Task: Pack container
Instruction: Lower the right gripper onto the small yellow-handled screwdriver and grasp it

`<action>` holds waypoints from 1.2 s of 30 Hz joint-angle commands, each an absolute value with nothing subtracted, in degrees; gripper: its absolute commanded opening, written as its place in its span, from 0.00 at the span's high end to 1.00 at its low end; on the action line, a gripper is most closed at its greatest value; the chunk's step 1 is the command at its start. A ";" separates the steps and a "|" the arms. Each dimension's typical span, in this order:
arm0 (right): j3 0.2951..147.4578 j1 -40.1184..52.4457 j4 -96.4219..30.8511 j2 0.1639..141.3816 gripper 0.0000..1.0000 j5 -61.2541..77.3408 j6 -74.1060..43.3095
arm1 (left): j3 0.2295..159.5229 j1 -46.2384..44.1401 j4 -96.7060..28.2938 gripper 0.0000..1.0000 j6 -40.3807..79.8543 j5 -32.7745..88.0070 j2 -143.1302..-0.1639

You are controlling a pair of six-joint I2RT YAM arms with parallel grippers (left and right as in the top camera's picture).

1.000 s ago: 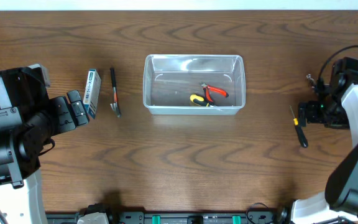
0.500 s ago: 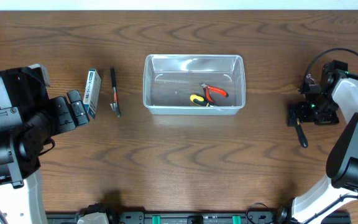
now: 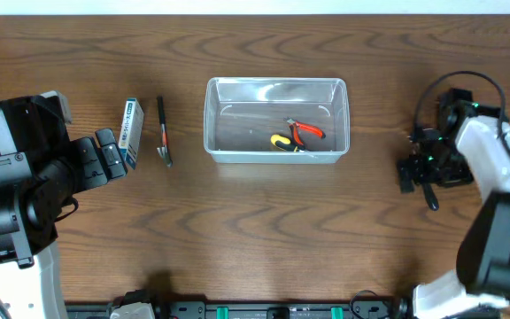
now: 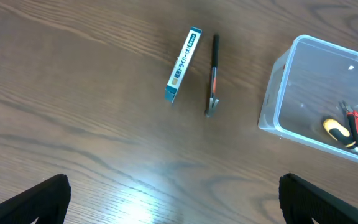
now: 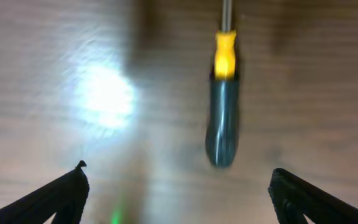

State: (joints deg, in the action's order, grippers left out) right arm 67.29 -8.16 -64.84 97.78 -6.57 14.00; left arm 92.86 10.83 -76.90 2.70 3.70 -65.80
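The bench (image 3: 255, 230) is seen in dark brown, patterned with wavy wood grain. The container (image 3: 276, 86) is clear and colourless. Within it, red-handled pliers (image 3: 308, 132) and a yellow-and-black tool (image 3: 282, 141) are shown. The small box (image 4: 182, 64) is coloured blue and white, with printed lettering. The slim tool (image 4: 212, 74) is black with a reddish band. The screwdriver (image 5: 222, 127) is marked by a dark grey handle, a yellow collar and a silver shaft.

The overhead camera looks straight down on the whole table (image 3: 255, 230), the left wrist view, high at nine o'clock, shares the container (image 4: 303, 93) with it, and the right wrist view hangs close above the screwdriver (image 5: 224, 118) at three o'clock.
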 commanded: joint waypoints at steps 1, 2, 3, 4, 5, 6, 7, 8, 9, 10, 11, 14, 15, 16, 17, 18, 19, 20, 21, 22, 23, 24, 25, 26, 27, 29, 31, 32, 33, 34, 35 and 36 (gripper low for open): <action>64.34 -5.78 -65.01 92.07 0.01 -11.51 11.73 | 93.89 11.14 -77.08 0.02 1.69 3.86 -65.93; 63.48 -5.80 -65.19 91.29 0.01 -10.92 12.36 | 93.89 11.14 -77.08 0.02 1.69 3.86 -65.93; 62.48 -5.96 -65.17 90.63 0.01 -9.80 13.61 | 93.89 11.14 -77.08 0.02 1.69 3.86 -65.93; 61.60 -6.26 -64.95 90.32 0.01 -8.56 15.46 | 93.89 11.14 -77.08 0.02 1.69 3.86 -65.93; 61.04 -6.55 -64.45 90.30 0.01 -7.88 17.06 | 93.89 11.14 -77.08 0.02 1.69 3.86 -65.93; 60.62 -6.92 -63.79 90.35 0.01 -7.92 18.35 | 93.89 11.14 -77.08 0.02 1.69 3.86 -65.93; 60.20 -7.38 -62.67 90.48 0.02 -7.94 20.21 | 93.89 11.14 -77.08 0.02 1.72 3.86 -65.93; 60.14 -7.73 -61.65 90.50 0.01 -7.90 20.93 | 93.89 11.14 -77.10 0.02 1.69 3.86 -65.93; 60.14 -8.01 -60.42 90.56 0.01 -7.92 21.17 | 93.89 11.11 -77.10 0.02 1.72 3.86 -65.93; 60.14 -8.32 -59.22 90.56 0.01 -7.92 21.96 | 93.89 11.14 -77.10 0.02 1.72 3.86 -65.93; 60.14 -8.62 -58.13 90.70 0.01 -7.94 22.92 | 93.89 11.14 -77.10 0.02 1.72 3.86 -65.93; 60.07 -9.52 -54.89 91.20 0.01 -8.19 25.02 | 93.89 11.14 -77.10 0.02 1.72 3.86 -65.93; 60.03 -9.85 -53.67 91.53 0.01 -8.16 25.50 | 93.89 11.14 -77.10 0.02 1.72 3.86 -65.93; 59.99 -10.13 -52.75 91.79 0.01 -8.16 25.71 | 93.89 11.14 -77.10 0.02 1.72 3.86 -65.93; 59.94 -10.41 -51.68 92.20 0.01 -8.16 25.91 | 93.89 11.14 -77.10 0.02 1.72 3.86 -65.93; 59.94 -10.59 -50.92 92.64 0.01 -8.12 26.22 | 93.89 11.14 -77.12 0.02 1.72 3.86 -65.91; 59.92 -10.76 -50.28 93.23 0.02 -8.14 26.48 | 93.89 11.14 -77.12 0.02 1.72 3.86 -65.93; 59.92 -10.81 -50.00 93.80 0.02 -8.12 26.85 | 93.89 11.14 -77.12 0.02 1.72 3.86 -65.93; 59.92 -10.85 -49.78 94.32 0.02 -8.14 26.98 | 93.89 11.14 -77.10 0.02 1.72 3.86 -65.93; 59.92 -10.85 -49.56 95.07 0.03 -8.14 27.11 | 93.89 11.14 -77.10 0.02 1.72 3.86 -65.93; 59.92 -10.85 -49.25 95.85 0.04 -8.12 27.09 | 93.89 11.14 -77.10 0.02 1.72 3.86 -65.93; 59.90 -10.85 -48.97 96.60 0.04 -8.12 27.09 | 93.89 11.14 -77.10 0.02 1.72 3.86 -65.93; 59.88 -10.85 -48.58 97.65 0.05 -8.10 27.09 | 93.89 11.14 -77.10 0.02 1.72 3.86 -65.93; 59.88 -10.85 -48.31 98.52 0.05 -8.12 27.09 | 93.89 11.14 -77.10 0.02 1.72 3.86 -65.93; 59.88 -10.85 -48.10 99.39 0.06 -8.12 27.07 | 93.89 11.14 -77.10 0.02 1.72 3.86 -65.93; 59.88 -10.85 -47.59 101.43 0.07 -8.10 27.05 | 93.89 11.14 -77.10 0.02 1.72 3.86 -65.93; 59.88 -10.85 -47.05 103.15 0.09 -8.10 26.94 | 93.89 11.14 -77.10 0.02 1.72 3.86 -65.93; 59.88 -10.85 -46.87 104.01 0.09 -8.01 26.83 | 93.89 11.14 -77.10 0.02 1.72 3.86 -65.93; 59.88 -10.85 -46.87 104.62 0.10 -7.79 26.81 | 93.89 11.14 -77.10 0.02 1.72 3.86 -65.93; 59.88 -10.87 -46.87 105.25 0.11 -7.25 26.81 | 93.89 11.14 -77.12 0.02 1.72 3.86 -65.93; 59.88 -10.87 -46.83 105.73 0.12 -6.68 26.81 | 93.89 11.14 -77.10 0.02 1.72 3.86 -65.93; 59.88 -10.90 -46.68 106.13 0.12 -6.46 26.57 | 93.89 11.14 -77.12 0.02 1.72 3.86 -65.93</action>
